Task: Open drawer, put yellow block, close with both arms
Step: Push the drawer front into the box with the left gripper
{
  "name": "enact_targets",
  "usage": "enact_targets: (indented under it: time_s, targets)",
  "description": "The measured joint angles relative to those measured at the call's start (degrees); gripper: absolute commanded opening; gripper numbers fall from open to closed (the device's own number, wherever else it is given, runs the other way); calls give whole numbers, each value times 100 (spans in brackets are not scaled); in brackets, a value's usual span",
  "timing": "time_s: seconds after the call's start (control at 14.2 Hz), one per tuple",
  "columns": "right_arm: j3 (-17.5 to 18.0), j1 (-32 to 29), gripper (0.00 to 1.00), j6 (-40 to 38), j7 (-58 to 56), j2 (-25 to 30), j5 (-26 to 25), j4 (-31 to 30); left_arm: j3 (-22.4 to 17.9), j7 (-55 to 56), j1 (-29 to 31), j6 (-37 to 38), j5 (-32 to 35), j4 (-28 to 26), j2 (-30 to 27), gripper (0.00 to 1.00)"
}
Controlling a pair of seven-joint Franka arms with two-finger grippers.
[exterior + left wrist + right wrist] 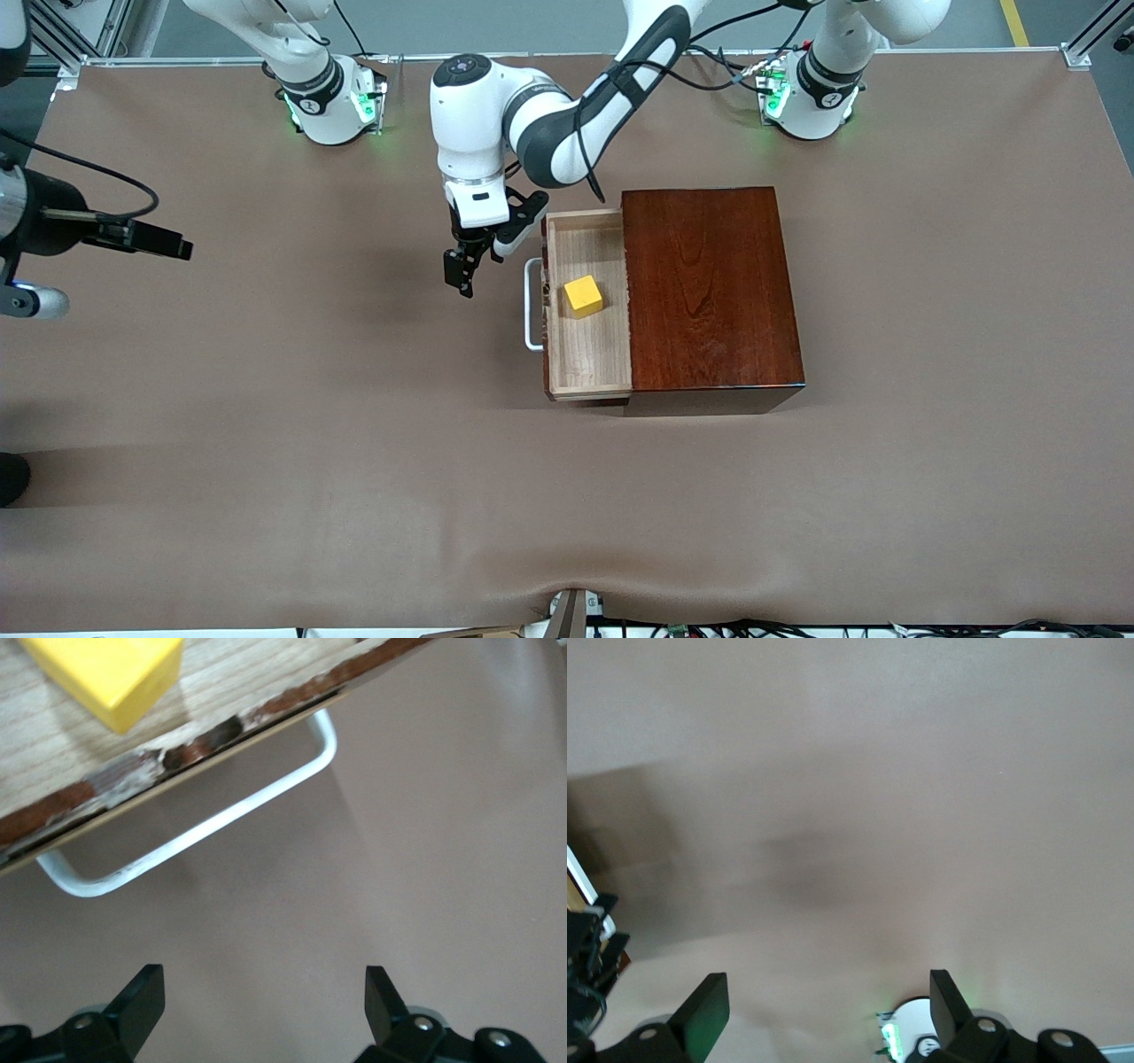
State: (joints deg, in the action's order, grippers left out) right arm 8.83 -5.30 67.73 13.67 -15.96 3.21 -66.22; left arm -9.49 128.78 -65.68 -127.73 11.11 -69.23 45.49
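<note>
Inside, open drawer (586, 346) — yellow block (584, 296) resting within

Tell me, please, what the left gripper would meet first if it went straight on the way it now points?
Most likely the bare table. The left gripper, fingers open, points down beside the drawer's white handle, which lies just off its line; depth is hard to judge.

Bright yellow block (583, 295) sits on the pale, fine-grained light wood of the drawer (585, 354), with a white handle (532, 306) at nine o'clock from it. At three o'clock gleams the glossy reddish-brown box (709, 283) with dark streaky grain. Plain matte brown table (266, 443), white arms with black joints, black left gripper (461, 270).
</note>
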Motion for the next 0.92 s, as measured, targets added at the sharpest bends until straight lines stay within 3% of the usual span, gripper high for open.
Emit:
enact_targets:
  time_s: [0.42,0.56,0.92]
  targets:
    - [-69,-22,100,184,-1206,466,0,-282,-315,125,-350,418,100,7,313,100]
    - [-300,286,100,397,-1316,671,-9,-450,-361,125,-373,467,119,11,313,100]
    - [-937,797,100,1239,-2396,1472,-129,-1556,-434,62,-360,611,145,16,313,100]
